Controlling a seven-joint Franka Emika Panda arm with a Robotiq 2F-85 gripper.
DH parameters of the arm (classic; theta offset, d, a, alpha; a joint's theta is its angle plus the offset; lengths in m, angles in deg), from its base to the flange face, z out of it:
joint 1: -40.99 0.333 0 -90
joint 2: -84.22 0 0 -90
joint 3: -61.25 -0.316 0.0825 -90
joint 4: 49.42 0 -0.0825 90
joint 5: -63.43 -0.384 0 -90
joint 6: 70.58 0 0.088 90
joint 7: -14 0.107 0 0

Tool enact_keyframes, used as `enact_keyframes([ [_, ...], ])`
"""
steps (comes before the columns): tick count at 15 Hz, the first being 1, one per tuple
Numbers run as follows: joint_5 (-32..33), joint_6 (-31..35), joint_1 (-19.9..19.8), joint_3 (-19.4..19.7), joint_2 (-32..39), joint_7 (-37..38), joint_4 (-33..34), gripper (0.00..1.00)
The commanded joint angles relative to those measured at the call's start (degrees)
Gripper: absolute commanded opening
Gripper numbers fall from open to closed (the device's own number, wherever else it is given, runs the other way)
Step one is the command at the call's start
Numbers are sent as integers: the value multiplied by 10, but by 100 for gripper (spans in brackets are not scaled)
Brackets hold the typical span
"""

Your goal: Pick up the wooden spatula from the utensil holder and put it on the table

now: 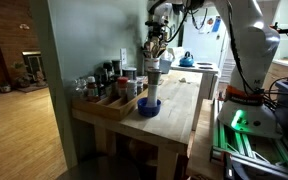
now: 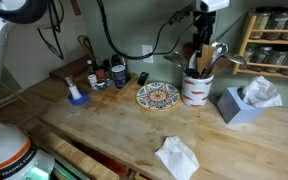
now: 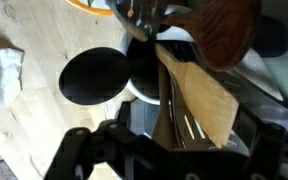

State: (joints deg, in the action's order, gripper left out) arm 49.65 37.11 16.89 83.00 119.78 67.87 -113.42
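The wooden spatula [image 3: 199,95] stands with other utensils in a white utensil holder [image 2: 195,92], which also shows in an exterior view [image 1: 153,82]. The holder sits on the light-wood table [image 2: 114,135], seen in both exterior views [image 1: 179,118]. My gripper [image 2: 200,45] [image 1: 156,47] is down among the utensil tops, right above the holder. In the wrist view the spatula's pale blade lies between my dark fingers [image 3: 199,140]. The fingers are open and do not press on it. A dark wooden spoon [image 3: 229,30] and a black ladle [image 3: 94,75] stand beside it.
A patterned plate [image 2: 157,96] lies beside the holder. A tissue box [image 2: 246,102] and a crumpled tissue [image 2: 176,157] are on the table. A wooden tray of jars [image 1: 109,100] and a blue bowl [image 1: 148,106] stand near the holder. A jar shelf [image 2: 274,40] hangs behind.
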Motion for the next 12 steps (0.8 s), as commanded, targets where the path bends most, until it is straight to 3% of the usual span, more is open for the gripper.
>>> enact_keyframes([
  [1,3,-32,-7,-3,6,-23,18,100],
  [4,1,-19,-4,-3,9,-31,22,98],
  [5,0,-11,-4,-4,10,-33,23,78],
  [7,1,3,-2,-4,13,-34,26,72],
  [12,4,46,2,-2,23,-34,28,31],
])
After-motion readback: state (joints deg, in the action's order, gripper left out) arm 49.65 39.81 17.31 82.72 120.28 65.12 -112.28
